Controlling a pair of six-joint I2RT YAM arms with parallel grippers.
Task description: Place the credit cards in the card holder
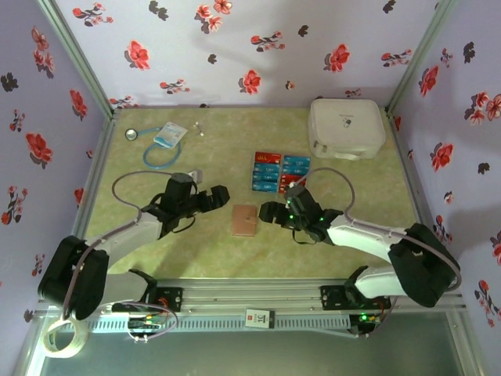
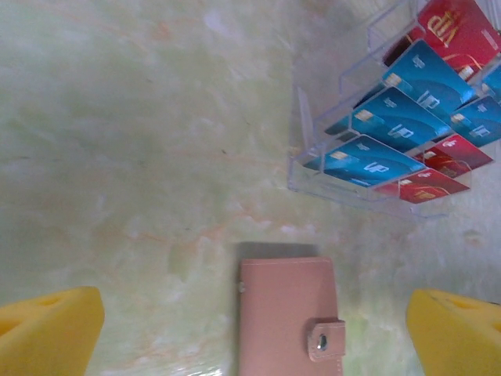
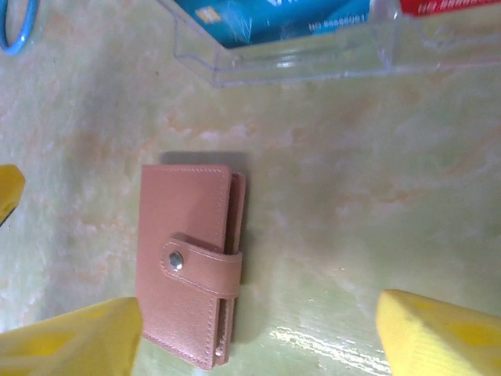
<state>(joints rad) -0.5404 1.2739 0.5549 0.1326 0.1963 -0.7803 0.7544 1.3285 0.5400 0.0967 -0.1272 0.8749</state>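
Observation:
The card holder (image 1: 245, 220) is a tan-pink wallet lying flat on the table, snapped shut by its strap. It lies between the two grippers. My left gripper (image 1: 221, 197) hovers just left of it, open, with its yellow fingertips (image 2: 47, 329) clear of the wallet. My right gripper (image 1: 267, 211) is just right of the wallet, also open. One of its yellow fingers (image 3: 70, 341) is close to the wallet's (image 3: 188, 258) lower corner. The credit cards (image 1: 280, 172), red and teal (image 2: 415, 117), stand in a clear tiered rack (image 3: 313, 55) beyond the wallet.
A big white rounded case (image 1: 346, 128) stands at the back right. A blue-white packet with a blue cord (image 1: 168, 137) lies at the back left. A roll of tape (image 1: 63, 341) sits off the table's near left corner. Flowered walls close in three sides.

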